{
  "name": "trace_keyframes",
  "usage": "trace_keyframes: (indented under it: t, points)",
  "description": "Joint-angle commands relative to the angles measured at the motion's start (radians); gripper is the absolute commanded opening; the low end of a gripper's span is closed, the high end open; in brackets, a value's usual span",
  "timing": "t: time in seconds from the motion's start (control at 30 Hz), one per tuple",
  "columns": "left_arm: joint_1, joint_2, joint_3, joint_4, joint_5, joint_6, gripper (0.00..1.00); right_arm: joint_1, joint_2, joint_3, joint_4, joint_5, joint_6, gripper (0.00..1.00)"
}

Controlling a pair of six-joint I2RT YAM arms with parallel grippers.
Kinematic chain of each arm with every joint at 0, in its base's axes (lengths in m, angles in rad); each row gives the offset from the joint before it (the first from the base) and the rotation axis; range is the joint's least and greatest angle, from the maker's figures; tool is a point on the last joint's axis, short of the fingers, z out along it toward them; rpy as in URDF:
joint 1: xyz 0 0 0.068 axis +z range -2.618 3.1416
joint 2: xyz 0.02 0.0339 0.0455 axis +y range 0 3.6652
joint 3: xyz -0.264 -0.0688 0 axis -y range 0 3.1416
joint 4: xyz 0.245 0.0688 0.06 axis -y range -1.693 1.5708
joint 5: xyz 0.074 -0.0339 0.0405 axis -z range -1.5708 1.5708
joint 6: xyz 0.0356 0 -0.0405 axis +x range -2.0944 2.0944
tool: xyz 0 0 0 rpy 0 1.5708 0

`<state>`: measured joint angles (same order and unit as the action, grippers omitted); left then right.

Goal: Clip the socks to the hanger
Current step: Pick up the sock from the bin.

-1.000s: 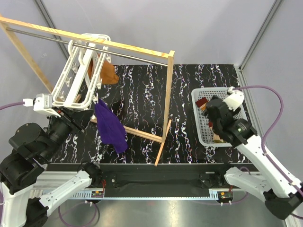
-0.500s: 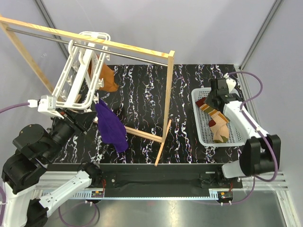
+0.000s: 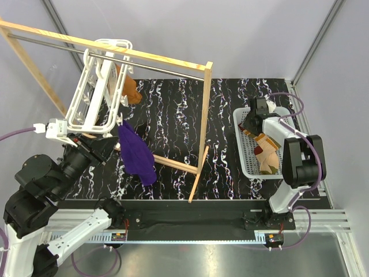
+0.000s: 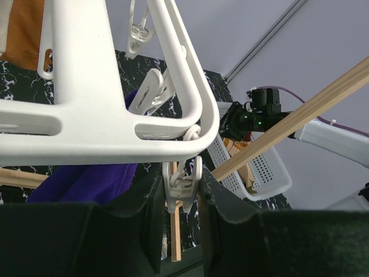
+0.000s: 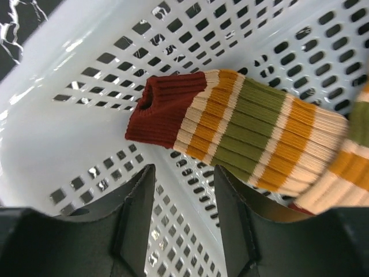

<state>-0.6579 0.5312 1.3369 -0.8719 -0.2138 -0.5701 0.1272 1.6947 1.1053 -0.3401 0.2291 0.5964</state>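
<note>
Just ahead of the right claw (image 5: 184, 173), whose jaws stand apart with nothing between them, the striped socks (image 5: 248, 133) lie in a white basket (image 5: 69, 133). The left claw (image 4: 180, 193) is closed on a clip (image 4: 182, 173) dangling from the hanger (image 4: 75, 115) directly above it.

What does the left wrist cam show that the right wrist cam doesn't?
Left wrist only: the left gripper closed on a clip peg hanging from the hanger, plus the purple cloth, the orange cloth and the wooden rack.
Right wrist only: the maroon cuff and stripes of the socks up close, and the right gripper open just short of the cuff, with nothing between its fingers.
Both: the white perforated basket and the black marbled table. From the left wrist, the basket's contents are only a distant brownish glimpse.
</note>
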Motion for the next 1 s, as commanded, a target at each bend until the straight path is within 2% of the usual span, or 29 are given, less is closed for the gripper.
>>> trace_keyframes:
  t: [0.0, 0.1, 0.3, 0.4, 0.5, 0.97]
  points:
    - [-0.002, 0.004, -0.005, 0.051, 0.027, -0.002, 0.00, -0.011, 0.040, 0.010, 0.090, -0.028, 0.011, 0.51]
    - [-0.003, 0.013, 0.007, 0.037, 0.028, -0.002, 0.00, -0.012, 0.063, 0.014, 0.098, -0.008, 0.020, 0.44]
    - [-0.003, 0.018, 0.005, 0.039, 0.025, -0.002, 0.00, -0.023, 0.114, 0.021, 0.119, 0.006, 0.028, 0.43]
    - [-0.003, 0.018, -0.002, 0.045, 0.027, -0.004, 0.00, -0.027, 0.129, 0.014, 0.156, -0.005, 0.014, 0.45]
    - [-0.002, 0.018, -0.011, 0.045, 0.025, -0.004, 0.00, -0.035, 0.145, 0.033, 0.150, -0.004, -0.001, 0.50]
    - [-0.003, 0.020, 0.005, 0.044, 0.039, 0.004, 0.00, -0.037, 0.123, 0.061, 0.112, 0.004, 0.008, 0.56]
